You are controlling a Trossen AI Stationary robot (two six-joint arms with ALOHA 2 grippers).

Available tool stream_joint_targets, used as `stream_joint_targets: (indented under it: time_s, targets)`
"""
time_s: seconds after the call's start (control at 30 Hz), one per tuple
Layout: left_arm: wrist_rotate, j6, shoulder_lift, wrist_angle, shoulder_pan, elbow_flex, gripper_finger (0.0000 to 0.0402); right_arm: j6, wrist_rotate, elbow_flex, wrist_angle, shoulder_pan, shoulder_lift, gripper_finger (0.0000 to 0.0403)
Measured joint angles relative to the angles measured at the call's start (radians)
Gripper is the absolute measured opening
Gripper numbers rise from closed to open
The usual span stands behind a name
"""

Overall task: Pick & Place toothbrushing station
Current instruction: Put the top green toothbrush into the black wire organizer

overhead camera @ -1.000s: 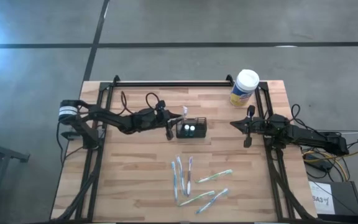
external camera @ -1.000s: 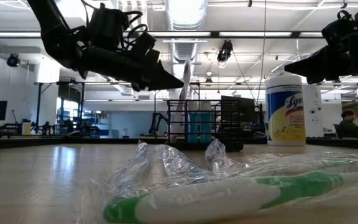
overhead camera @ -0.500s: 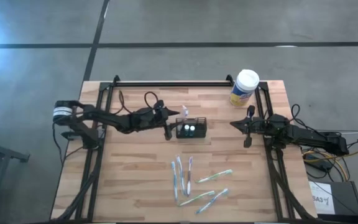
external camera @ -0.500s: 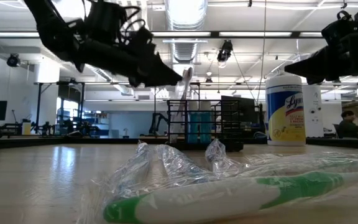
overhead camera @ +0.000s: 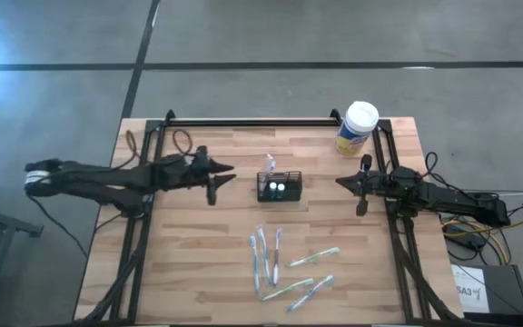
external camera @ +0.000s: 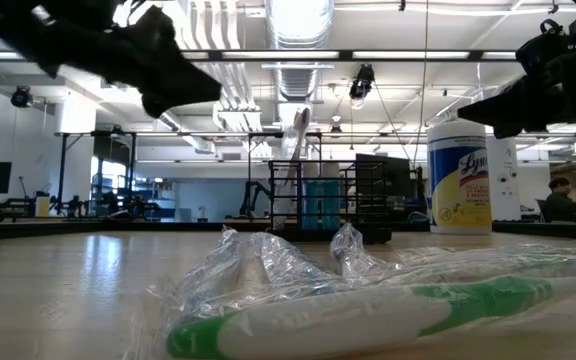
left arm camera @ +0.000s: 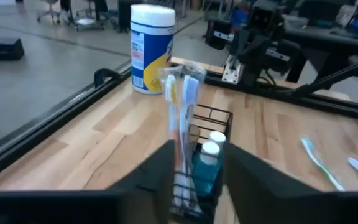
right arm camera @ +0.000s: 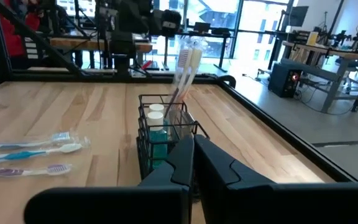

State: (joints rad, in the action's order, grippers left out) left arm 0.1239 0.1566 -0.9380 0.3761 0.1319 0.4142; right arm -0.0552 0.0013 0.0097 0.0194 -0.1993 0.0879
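Observation:
The toothbrushing station (overhead camera: 279,186) is a small black wire holder standing on its base at the middle of the wooden table. Two white-capped bottles and wrapped toothbrushes (left arm camera: 180,93) stand upright in it. It also shows in the low view (external camera: 328,205) and the right wrist view (right arm camera: 163,134). My left gripper (overhead camera: 232,169) hovers to the station's left, a short way off, pointing at it with open fingers (left arm camera: 160,168) and nothing between them. My right gripper (overhead camera: 338,180) waits shut at the table's right side, pointing toward the station.
Several wrapped toothbrushes (overhead camera: 284,263) lie loose on the near half of the table; one green one (external camera: 368,315) lies close to the low camera. A white-capped, yellow-labelled canister (overhead camera: 357,129) stands at the far right corner. Black frame rails (overhead camera: 243,121) run along the table's edges.
My left gripper has drawn back from the station toward the table's left edge and risen a little. The wrapped toothbrushes stay upright in the holder, which has not moved.

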Motion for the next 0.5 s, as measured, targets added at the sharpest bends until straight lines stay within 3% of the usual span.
stream_joint_targets:
  time_s: [0.1,0.17,0.3,0.5]
  targets:
    - [0.000,0.002,0.054,0.117,-0.001,-0.117,0.0036,0.001,0.000,0.000,0.008,0.000,0.000,0.0008]
    - [0.000,0.004,0.079,0.193,-0.001,-0.188,0.0011,0.000,0.000,0.000,0.011,0.000,0.000,0.0008]
    - [-0.010,-0.008,0.121,0.279,-0.001,-0.281,0.0008,0.003,0.000,0.000,0.015,0.000,0.000,0.0008]
    - [-0.062,-0.067,0.145,0.276,-0.001,-0.310,0.0005,0.000,0.000,0.000,0.018,0.000,0.000,0.0008]
